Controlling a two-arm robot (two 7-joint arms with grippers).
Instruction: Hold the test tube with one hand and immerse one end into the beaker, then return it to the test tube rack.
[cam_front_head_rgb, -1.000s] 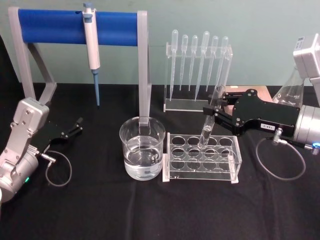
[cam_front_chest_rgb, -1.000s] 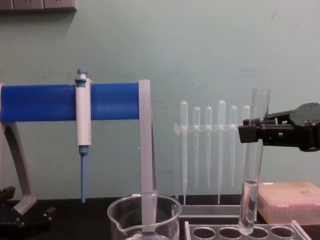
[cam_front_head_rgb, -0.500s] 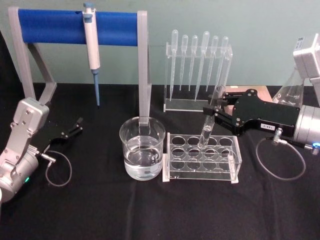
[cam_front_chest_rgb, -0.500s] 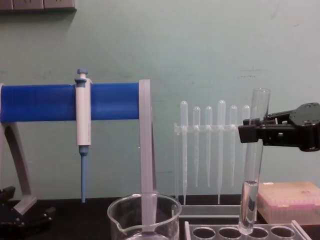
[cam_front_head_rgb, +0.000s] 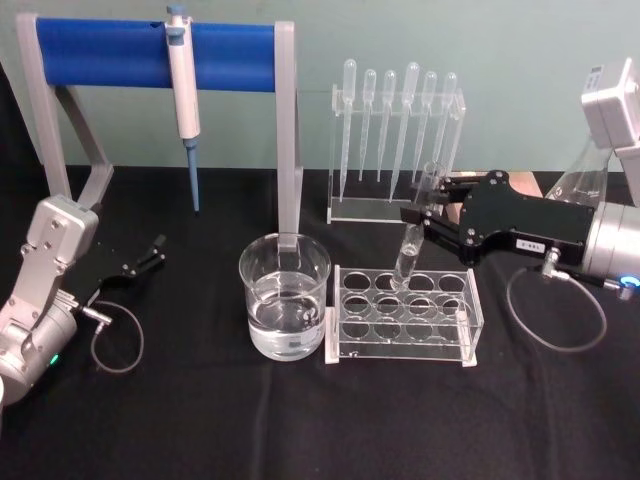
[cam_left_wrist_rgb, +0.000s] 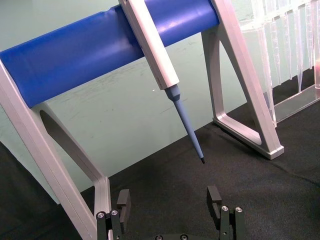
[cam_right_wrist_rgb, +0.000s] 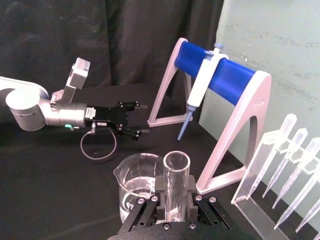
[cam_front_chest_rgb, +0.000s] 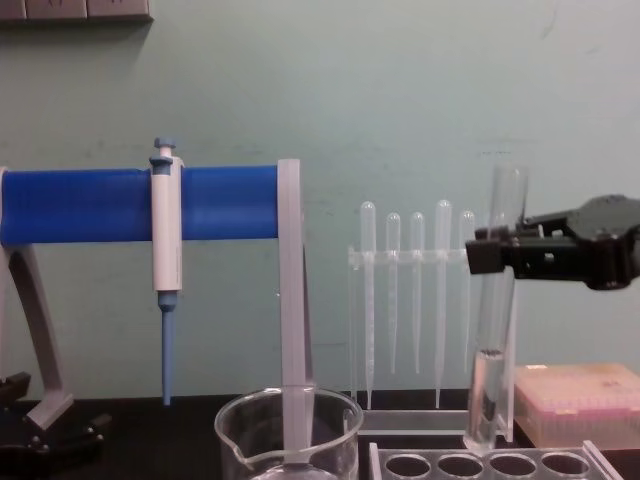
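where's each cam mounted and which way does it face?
Head: up high, facing forward and down at the table; left claw parked left, right claw holding the test tube at the rack.
Chest: low, facing level across the table; right claw enters from the right.
Left wrist: on that arm, facing the pipettor past its open claw.
Right wrist: on that arm, facing over the test tube's mouth to the beaker; left claw beyond.
Shared: head and chest both show test tube, beaker, pipettor.
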